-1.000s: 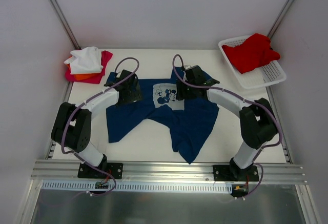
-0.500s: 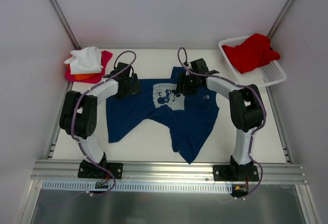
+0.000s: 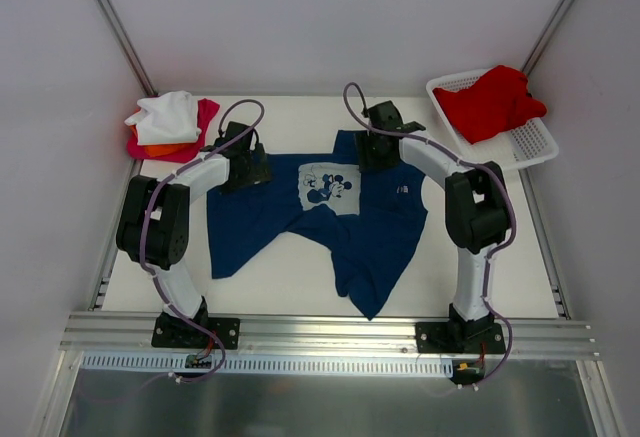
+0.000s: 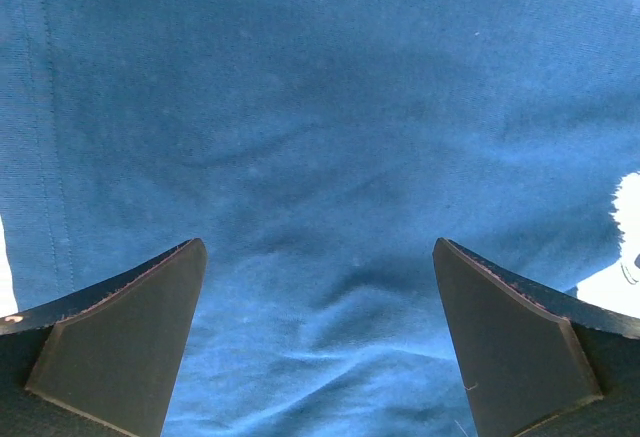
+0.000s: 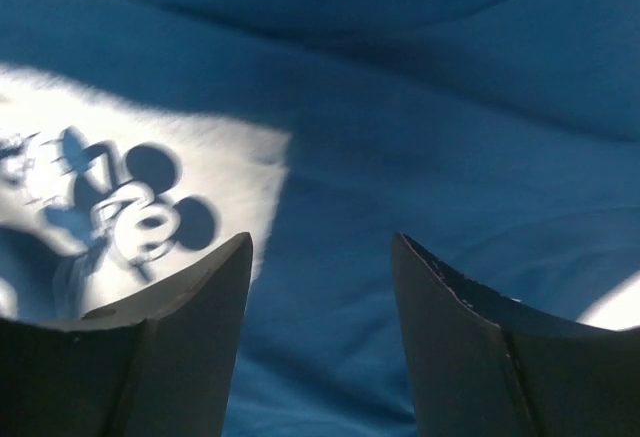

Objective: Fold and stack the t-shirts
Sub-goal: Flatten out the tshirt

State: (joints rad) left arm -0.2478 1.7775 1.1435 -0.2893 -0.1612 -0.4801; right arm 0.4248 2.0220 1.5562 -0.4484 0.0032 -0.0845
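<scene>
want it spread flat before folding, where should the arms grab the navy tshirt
Probably the far edge, one arm at each end, coming down from above. The navy t-shirt lies fairly flat there, under the open left gripper and right gripper; its near part is bunched into a folded point.

Centre: spread t-shirt [image 3: 380, 227]; far-left: t-shirt pile [image 3: 168, 120]; far-right: basket [image 3: 527, 141].

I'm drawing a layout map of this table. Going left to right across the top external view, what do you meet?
In order: stack of t-shirts → left tool → white chest print of the navy t-shirt → right tool → basket holding the red t-shirt.
</scene>
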